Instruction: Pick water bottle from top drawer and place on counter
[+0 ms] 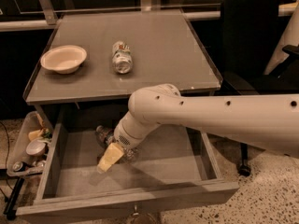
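The water bottle lies in the open top drawer, near its back left. Its two ends show; the rest is hidden behind my wrist. My gripper reaches down into the drawer from the right and sits right at the bottle, just in front of it. The counter is the grey tabletop above the drawer.
A green-and-white can lies on its side on the counter beside a pale bowl. A bin of clutter hangs left of the drawer. A black chair stands at the right.
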### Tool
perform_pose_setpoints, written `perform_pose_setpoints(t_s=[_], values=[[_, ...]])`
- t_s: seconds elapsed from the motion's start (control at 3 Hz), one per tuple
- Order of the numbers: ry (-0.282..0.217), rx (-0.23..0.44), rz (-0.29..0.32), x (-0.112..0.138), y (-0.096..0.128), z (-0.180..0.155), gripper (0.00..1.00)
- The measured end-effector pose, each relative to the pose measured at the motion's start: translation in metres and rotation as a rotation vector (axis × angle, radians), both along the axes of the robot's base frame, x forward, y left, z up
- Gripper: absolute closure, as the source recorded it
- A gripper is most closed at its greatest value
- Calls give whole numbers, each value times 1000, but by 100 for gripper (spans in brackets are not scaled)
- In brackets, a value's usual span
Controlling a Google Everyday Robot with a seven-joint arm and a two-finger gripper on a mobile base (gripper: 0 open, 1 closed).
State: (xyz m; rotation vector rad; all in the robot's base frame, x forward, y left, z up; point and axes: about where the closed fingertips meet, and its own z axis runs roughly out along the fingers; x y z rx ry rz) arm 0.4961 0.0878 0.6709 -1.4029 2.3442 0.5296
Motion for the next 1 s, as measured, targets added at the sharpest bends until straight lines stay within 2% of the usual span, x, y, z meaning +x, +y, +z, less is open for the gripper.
perform_pose_setpoints(t_s=[0.67,1.0], values=[[-4,11,-63,17,16,-37,0],[-14,-3,-93,31,9,-55,0]])
